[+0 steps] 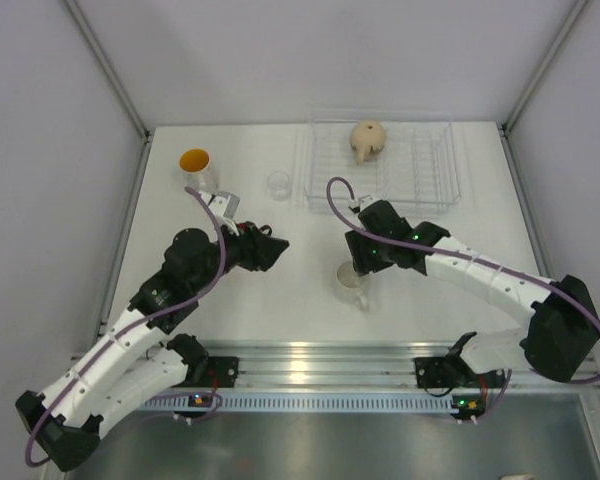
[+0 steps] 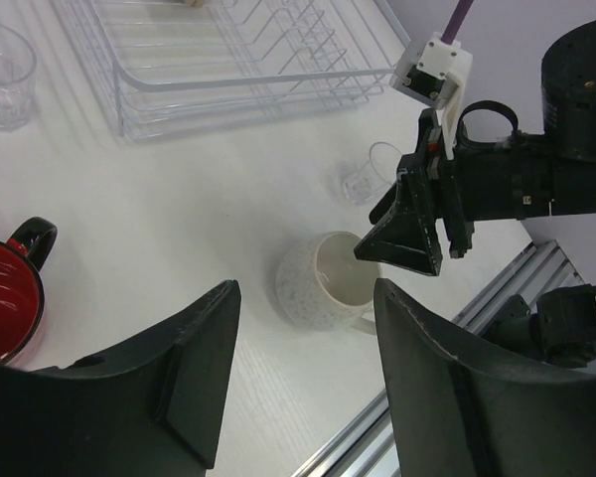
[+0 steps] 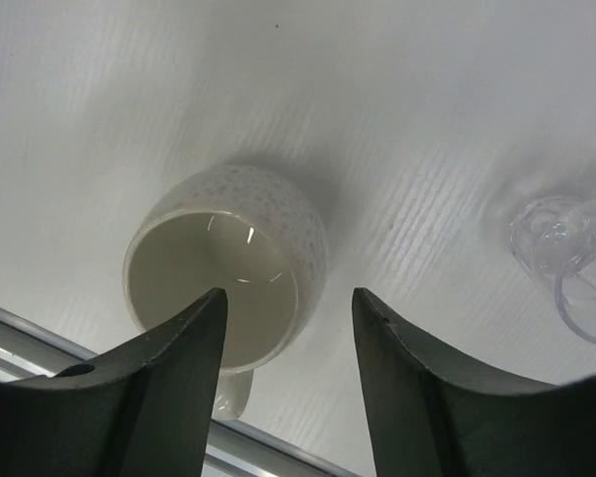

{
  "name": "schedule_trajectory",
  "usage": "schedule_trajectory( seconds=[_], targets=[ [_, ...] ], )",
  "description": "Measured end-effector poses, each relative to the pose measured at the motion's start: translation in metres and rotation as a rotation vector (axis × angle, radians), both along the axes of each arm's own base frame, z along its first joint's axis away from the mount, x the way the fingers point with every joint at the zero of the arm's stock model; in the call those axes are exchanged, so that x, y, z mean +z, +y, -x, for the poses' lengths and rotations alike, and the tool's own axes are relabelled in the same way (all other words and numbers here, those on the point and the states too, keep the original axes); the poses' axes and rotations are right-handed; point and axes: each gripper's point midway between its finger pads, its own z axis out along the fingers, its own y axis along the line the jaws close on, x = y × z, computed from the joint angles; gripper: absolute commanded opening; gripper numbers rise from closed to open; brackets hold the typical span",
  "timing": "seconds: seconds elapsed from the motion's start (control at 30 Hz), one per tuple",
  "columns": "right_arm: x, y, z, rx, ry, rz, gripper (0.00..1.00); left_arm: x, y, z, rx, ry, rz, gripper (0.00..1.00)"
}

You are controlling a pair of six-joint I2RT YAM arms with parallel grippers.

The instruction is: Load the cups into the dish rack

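The dish rack at the far edge holds one tan mug, lying on its side. On the table I count one white mug, one red mug, one orange-lined cup and two clear glasses. My right gripper is spread open over the white mug, near the front rail. My left gripper hangs open and grips nothing. Bare tabletop lies between the white mug and the rack.
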Motion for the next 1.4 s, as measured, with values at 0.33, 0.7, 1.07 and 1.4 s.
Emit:
schedule_trajectory(
  seconds=[0.33, 0.7, 1.07, 1.4],
  targets=[
    [-0.023, 0.004, -0.003, 0.003, 0.023, 0.061, 0.47, 0.006, 0.006, 0.004, 0.019, -0.019, 0.026, 0.62],
    [-0.044, 0.003, -0.006, -0.013, 0.042, 0.11, 0.41, 0.007, 0.008, 0.007, 0.021, -0.022, 0.042, 0.62],
    [-0.052, -0.002, -0.007, -0.042, 0.039, 0.155, 0.03, 0.004, 0.01, 0.009, 0.022, -0.02, 0.044, 0.61],
    [-0.014, 0.004, -0.01, -0.079, -0.037, 0.039, 0.0, 0.007, 0.006, 0.015, -0.004, -0.006, 0.07, 0.61]
  ],
)
